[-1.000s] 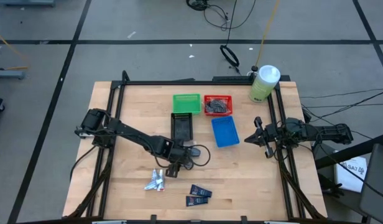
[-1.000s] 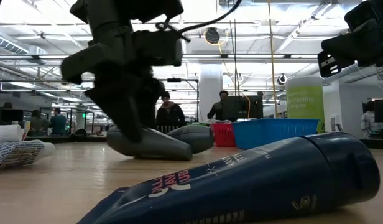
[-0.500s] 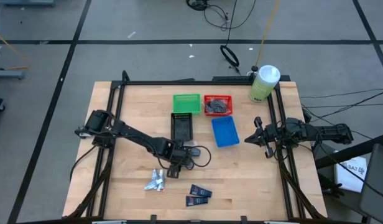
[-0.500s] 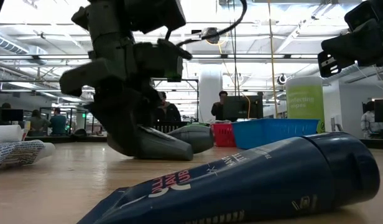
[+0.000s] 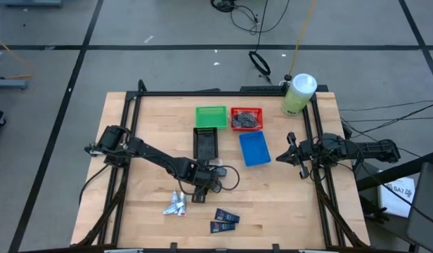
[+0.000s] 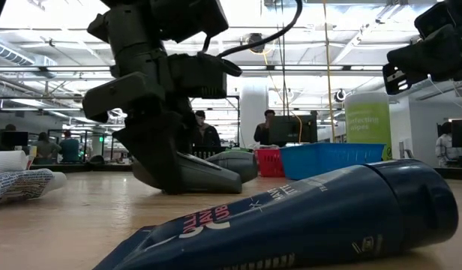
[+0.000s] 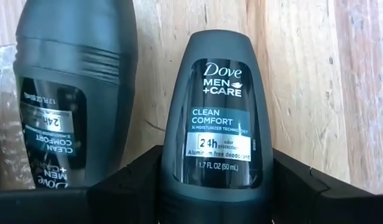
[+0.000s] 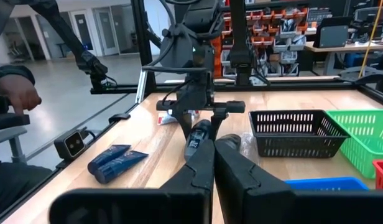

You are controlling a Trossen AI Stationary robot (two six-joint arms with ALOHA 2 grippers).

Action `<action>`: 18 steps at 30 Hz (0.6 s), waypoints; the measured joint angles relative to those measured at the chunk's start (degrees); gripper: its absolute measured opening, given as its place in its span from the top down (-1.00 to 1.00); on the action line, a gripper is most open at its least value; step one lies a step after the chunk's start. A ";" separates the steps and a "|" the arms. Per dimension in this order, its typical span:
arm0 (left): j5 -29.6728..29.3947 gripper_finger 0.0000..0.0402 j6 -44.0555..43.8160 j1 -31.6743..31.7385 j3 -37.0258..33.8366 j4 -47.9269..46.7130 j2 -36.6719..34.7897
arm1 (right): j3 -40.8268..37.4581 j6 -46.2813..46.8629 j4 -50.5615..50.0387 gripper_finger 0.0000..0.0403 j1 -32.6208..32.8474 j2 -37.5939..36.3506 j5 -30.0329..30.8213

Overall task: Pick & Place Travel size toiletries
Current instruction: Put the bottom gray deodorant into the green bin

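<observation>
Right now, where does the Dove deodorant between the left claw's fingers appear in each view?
High view: Dove deodorant, table's middle, below the black basket.
Low view: left of centre, lying behind the left claw.
Left wrist view: centre, label readable, between the fingers.
Right wrist view: centre, under the left claw, left of the black basket.
Shared landmark: the black basket.
</observation>
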 joint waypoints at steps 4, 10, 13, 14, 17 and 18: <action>-0.13 0.01 0.00 -0.05 -0.04 -0.15 -0.21 | 0.00 0.00 0.00 0.98 0.00 0.00 0.02; -0.14 0.01 0.09 -0.11 -0.15 -0.09 -0.50 | 0.00 -0.02 0.02 0.98 0.00 0.00 0.02; -0.20 -0.04 0.13 -0.21 0.00 -0.65 -0.99 | 0.00 -0.15 0.02 0.98 0.00 0.00 0.02; -0.19 -0.05 0.16 -0.31 0.00 -0.51 -1.15 | 0.00 -0.17 0.01 0.98 0.00 0.00 0.02; -0.05 -0.02 0.74 -0.71 -0.09 -0.88 -2.75 | 0.00 -0.17 0.02 0.98 0.00 0.00 0.04; -0.03 0.01 0.74 -0.76 -0.07 -0.38 -3.56 | 0.00 -0.17 0.04 0.98 0.00 -0.02 0.09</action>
